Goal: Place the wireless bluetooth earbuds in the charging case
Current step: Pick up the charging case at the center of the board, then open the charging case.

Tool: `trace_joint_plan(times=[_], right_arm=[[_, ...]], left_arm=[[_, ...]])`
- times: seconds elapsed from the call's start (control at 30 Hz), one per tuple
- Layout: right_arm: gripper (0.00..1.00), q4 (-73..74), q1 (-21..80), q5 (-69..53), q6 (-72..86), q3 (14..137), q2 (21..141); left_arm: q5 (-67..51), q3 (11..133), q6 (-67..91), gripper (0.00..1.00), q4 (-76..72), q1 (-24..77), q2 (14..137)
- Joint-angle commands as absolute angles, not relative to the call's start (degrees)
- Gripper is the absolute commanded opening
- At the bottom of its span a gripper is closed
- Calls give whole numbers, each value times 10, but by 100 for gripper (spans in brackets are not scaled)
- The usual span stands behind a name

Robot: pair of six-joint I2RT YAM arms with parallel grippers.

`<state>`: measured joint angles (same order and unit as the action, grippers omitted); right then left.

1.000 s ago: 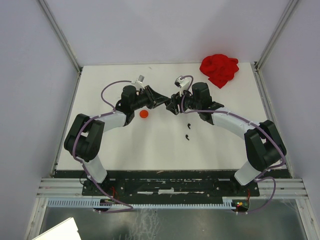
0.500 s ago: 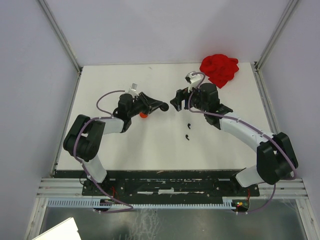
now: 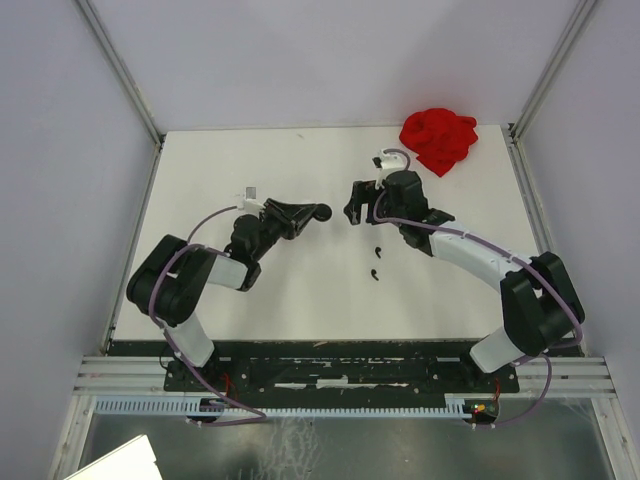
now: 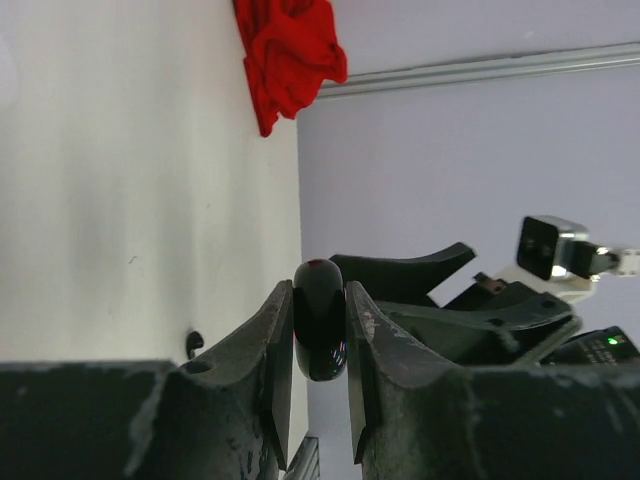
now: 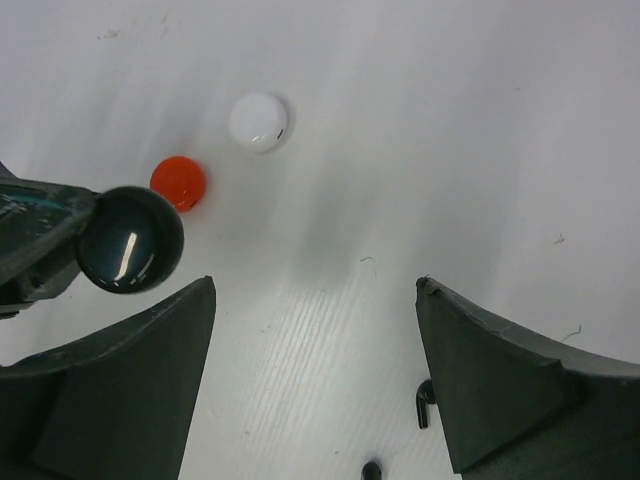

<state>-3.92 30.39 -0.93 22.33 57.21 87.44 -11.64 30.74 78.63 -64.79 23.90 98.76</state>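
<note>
The left gripper (image 4: 320, 300) is squeezed shut on a round shiny black disc (image 5: 130, 252). The disc stands on its edge between the two fingertips and pokes out a little past them. It is up off the white table (image 3: 300, 290).

The right gripper (image 5: 315, 290) has its fingers spread wide. It holds nothing, and the table shows between them. In the top view the two grippers point at each other, tip to tip, with a small gap between them. From the right wrist camera, the black disc hangs just past the tip of one right finger, to the outside of it and not between the two.

Two tiny black comma-shaped earbuds (image 3: 378, 251) lie loose on the table. No finger touches them. One lies just beside the inner edge of a right finger. The other lies a bit nearer the arm, between the two fingers. They are near each other but apart.

Farther out past the right fingertips, a small round red disc (image 5: 178, 183) lies flat. A small round white disc (image 5: 258, 122) lies a bit beyond it. These two do not touch.

A crumpled red cloth (image 3: 438, 138) lies in the far corner, well away from all the fingers.
</note>
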Motion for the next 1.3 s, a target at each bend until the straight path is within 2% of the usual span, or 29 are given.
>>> trace_joint_plan(times=[0.0,0.73,1.27], right_arm=[[89,-37,317,4,237,605,880],[90,-19,341,-1,230,641,877],[91,-13,342,5,227,661,944]], left_arm=[[-88,314,817,3,-749,248,986],[-90,334,811,3,-743,262,1006],[-89,328,816,3,-750,263,986]])
